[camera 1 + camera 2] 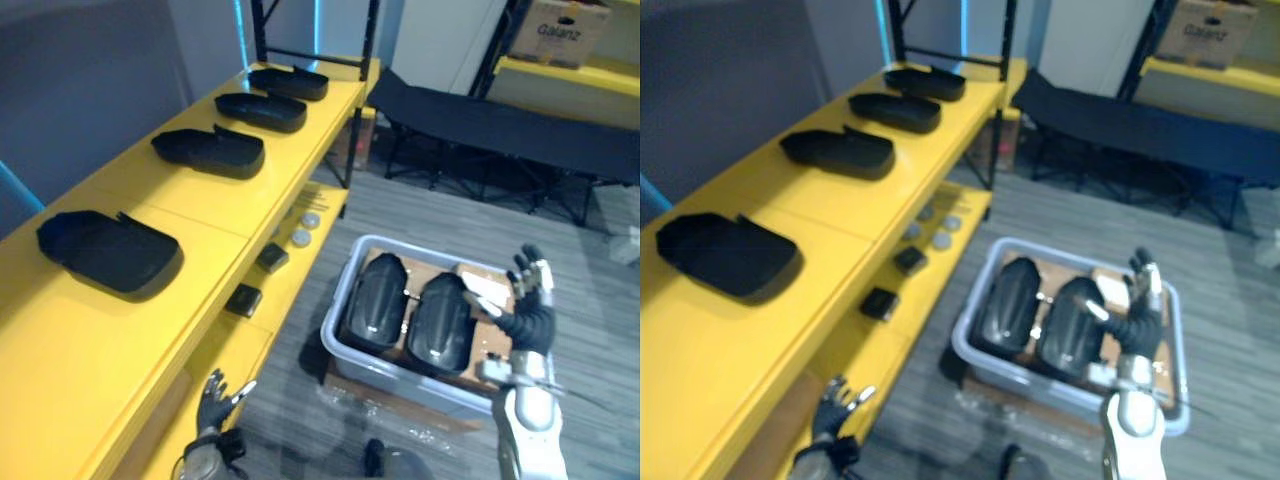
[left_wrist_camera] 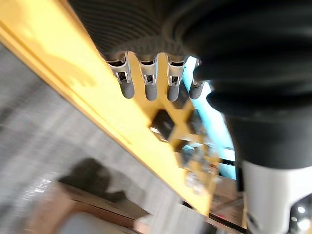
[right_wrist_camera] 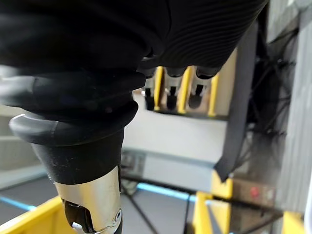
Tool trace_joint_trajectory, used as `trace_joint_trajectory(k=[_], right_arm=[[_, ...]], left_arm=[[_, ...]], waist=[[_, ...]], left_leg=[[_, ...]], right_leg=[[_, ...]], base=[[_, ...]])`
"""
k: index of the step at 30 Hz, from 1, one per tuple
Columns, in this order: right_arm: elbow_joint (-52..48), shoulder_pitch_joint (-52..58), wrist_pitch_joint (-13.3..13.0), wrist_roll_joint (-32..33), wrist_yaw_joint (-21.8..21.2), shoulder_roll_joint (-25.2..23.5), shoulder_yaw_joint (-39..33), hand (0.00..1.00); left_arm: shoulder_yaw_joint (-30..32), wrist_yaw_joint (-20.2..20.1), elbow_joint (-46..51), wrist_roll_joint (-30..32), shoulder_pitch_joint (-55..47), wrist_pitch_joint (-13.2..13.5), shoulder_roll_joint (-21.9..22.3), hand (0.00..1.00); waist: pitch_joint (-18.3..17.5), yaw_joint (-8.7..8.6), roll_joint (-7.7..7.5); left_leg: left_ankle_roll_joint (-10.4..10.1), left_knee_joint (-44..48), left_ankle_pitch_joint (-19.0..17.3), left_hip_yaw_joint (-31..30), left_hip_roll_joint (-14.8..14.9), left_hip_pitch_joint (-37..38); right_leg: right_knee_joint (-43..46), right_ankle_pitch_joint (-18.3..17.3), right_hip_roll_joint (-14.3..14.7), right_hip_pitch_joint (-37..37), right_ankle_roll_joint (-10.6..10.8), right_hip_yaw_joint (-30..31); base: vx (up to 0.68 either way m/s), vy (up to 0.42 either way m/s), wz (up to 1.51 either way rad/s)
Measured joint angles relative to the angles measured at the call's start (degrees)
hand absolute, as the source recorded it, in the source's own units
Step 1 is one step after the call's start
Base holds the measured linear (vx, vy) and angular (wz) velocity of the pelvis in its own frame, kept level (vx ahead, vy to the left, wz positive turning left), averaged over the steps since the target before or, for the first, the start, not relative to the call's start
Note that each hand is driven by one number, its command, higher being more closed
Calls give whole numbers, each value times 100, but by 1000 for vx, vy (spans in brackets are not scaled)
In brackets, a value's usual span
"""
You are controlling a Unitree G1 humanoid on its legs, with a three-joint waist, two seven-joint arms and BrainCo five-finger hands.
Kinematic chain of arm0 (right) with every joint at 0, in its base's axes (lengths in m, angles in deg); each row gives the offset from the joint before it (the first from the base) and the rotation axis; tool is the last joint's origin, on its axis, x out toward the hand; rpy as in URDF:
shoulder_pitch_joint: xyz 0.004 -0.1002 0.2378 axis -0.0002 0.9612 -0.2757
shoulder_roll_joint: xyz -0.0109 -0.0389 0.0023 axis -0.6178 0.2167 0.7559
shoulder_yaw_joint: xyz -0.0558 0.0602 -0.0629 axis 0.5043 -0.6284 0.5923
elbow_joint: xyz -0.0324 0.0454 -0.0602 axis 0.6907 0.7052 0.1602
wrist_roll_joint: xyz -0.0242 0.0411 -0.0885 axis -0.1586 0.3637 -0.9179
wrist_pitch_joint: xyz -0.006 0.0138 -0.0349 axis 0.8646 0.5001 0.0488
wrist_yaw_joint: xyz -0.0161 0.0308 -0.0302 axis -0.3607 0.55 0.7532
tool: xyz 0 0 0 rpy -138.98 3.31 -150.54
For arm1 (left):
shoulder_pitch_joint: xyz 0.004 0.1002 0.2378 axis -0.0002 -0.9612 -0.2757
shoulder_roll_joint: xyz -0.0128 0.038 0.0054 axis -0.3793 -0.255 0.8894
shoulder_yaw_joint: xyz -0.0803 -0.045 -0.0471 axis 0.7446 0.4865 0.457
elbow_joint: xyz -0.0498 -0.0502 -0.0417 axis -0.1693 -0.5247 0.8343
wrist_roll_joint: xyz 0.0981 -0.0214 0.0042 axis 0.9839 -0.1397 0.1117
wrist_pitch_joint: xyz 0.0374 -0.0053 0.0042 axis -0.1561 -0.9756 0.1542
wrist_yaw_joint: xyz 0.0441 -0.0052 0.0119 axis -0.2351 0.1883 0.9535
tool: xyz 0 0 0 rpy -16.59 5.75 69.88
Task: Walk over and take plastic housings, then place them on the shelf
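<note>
While four housings (image 1: 208, 152) already lie on the yellow shelf (image 1: 190, 205), two housings (image 1: 440, 322) wait in the grey bin (image 1: 338, 345); the right hand (image 1: 530, 300) hovers over it, fingers spread, empty; the left hand (image 1: 215, 400) hangs slack, empty, beside the shelf.

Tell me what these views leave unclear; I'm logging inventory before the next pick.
- Small grey round parts on the yellow shelf's lower level: too small to identify, eye views.
- Floor of the grey plastic bin: hidden under two black plastic housings, eye views.
- Brown cardboard box: cut by the left eye view's top edge.
</note>
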Motion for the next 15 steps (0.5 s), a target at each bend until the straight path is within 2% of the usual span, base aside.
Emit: trace_joint_trajectory(k=[3, 6, 9, 11, 15], right_arm=[[96, -8, 239, 0, -19, 80, -49, 0], [289, 150, 345, -31, -66, 78, -109, 0], [330, 237, 306, -114, -108, 75, -299, 0], [388, 251, 216, -126, 73, 12, -447, 0], [374, 254, 194, -91, 496, -100, -706, 0]], left_arm=[[-36, 5, -203, -38, 7, 24, -21, 0], [-187, 18, -235, -63, 62, 80, -2, 0], [-328, 64, -254, -65, 102, 155, -21, 0], [-366, 65, -374, -96, 235, 170, -21, 0], [-532, 67, -374, -92, 245, 247, -1, 0]], waist=[[14, -94, -57], [75, -106, -26], [118, -123, -132], [319, -119, -247], [479, -144, -343]], left_leg=[[-26, -384, 11, 77, -92, -42], [-139, -576, 90, 104, -56, 174], [-211, -587, 206, 77, -87, 160], [-263, -633, 366, 75, -119, 119], [-321, -852, 563, 74, -172, -120]], right_leg=[[-769, 160, 57, 9, 87, 16], [-1206, 191, 41, 318, 73, -432], [-1722, 571, 37, 555, 86, -615], [-1869, 624, 25, 571, 54, -640], [-1951, 676, -40, 290, -19, -806]], base=[[-78, -63, -44], [-20, -54, -17], [-17, -91, -2], [-46, -115, -1], [-35, -94, 2]])
